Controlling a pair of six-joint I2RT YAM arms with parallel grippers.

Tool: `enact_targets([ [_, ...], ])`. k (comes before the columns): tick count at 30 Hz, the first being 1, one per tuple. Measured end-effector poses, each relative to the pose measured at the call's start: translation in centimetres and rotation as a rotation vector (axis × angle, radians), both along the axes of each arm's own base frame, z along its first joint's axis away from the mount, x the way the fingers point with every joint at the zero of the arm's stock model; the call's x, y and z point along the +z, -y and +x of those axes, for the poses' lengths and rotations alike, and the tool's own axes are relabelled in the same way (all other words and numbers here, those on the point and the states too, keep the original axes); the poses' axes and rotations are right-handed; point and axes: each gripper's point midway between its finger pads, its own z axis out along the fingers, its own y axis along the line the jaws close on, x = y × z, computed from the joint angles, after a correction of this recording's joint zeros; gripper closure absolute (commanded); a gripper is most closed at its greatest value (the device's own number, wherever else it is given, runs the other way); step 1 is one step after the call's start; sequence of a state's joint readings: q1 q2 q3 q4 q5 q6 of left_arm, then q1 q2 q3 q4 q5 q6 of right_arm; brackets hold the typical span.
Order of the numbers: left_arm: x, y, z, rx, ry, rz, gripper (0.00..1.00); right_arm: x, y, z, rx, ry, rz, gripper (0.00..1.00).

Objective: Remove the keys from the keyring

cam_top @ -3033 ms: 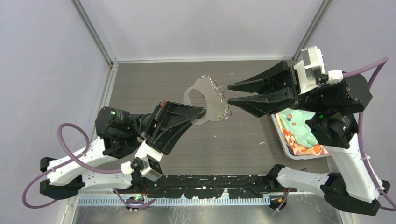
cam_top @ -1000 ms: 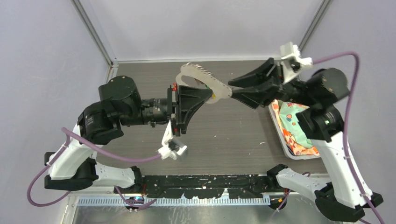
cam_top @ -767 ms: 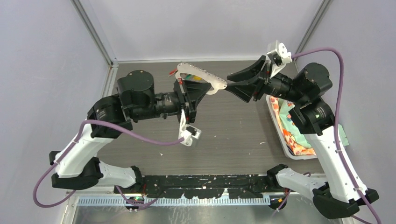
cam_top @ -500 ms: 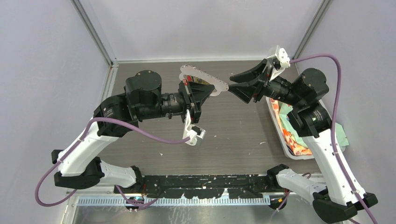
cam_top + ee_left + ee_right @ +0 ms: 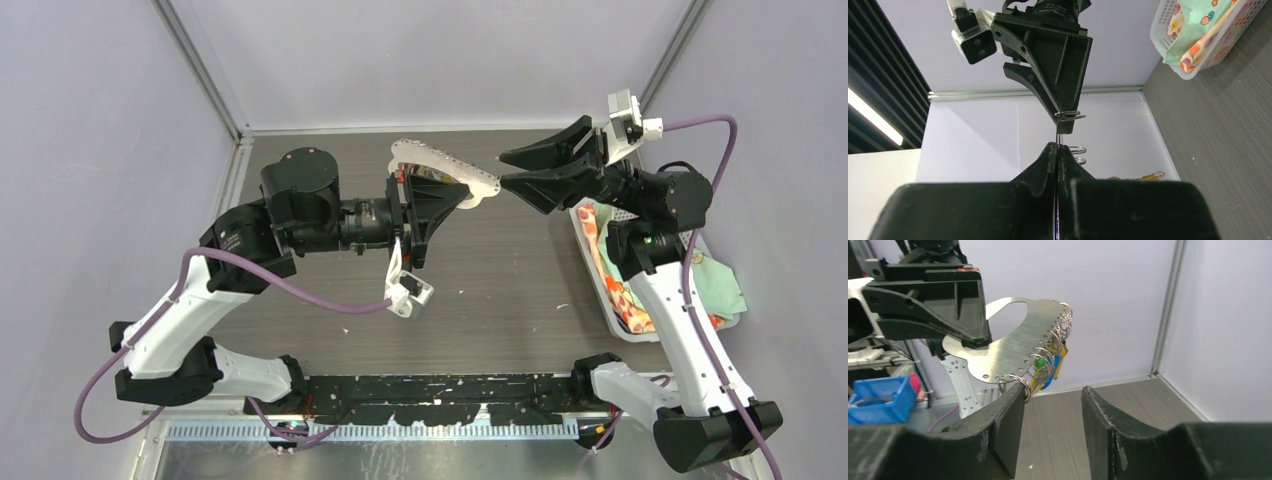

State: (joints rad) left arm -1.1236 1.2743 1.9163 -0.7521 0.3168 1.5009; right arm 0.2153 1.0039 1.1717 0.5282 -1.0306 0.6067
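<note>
Presently, the left gripper [image 5: 1056,151] holds the keyring [image 5: 1013,347] aloft, jaws clamped flat on the plate, presenting its ring-lined edge. The right gripper [image 5: 1053,407], jaws parted and empty, faces the end ring; the keys [image 5: 1050,366] hang beneath.

Shiny brushed-metal keyring [image 5: 1013,352], matt grey wood-grain table [image 5: 500,290], white plastic basket [image 5: 1220,47]

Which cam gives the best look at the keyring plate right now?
Right wrist: it shows the broad face of the keyring, hole-lined edge and coloured keys included. In top external the keyring is a foreshortened pale strip; in left wrist the keyring is edge-on, a thin line.
</note>
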Motion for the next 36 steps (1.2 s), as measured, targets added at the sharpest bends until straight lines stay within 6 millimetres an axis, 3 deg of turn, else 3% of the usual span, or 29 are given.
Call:
enact_targets([
  [4,0.6,-0.1,-0.5,-0.020,0.012,-0.020,1.00,0.8,0.1,-0.9,0.048,0.005,0.030,0.47],
  [12,3.3,-1.2,-1.8,-0.057,0.087,-0.114,1.00,2.6,0.9,-4.8,0.070,0.077,0.047,0.42],
  [15,3.9,-1.4,-1.9,-0.060,0.109,-0.135,1.00,3.2,1.2,-6.1,0.059,0.113,0.038,0.42],
  [19,4.0,-1.2,-2.3,-0.085,0.106,-0.146,1.00,3.4,1.4,-6.2,0.026,0.129,0.019,0.47],
  [23,4.3,-1.2,-3.5,-0.140,0.080,-0.166,1.00,3.5,1.1,-4.9,0.034,0.128,0.018,0.47],
  [31,6.1,-3.1,-6.6,-0.257,0.042,-0.233,1.00,1.9,-0.4,0.8,0.106,-0.023,0.046,0.49],
  [36,6.9,-3.8,-7.7,-0.300,0.038,-0.261,1.00,4.4,-0.6,0.6,0.219,-0.028,0.110,0.51],
])
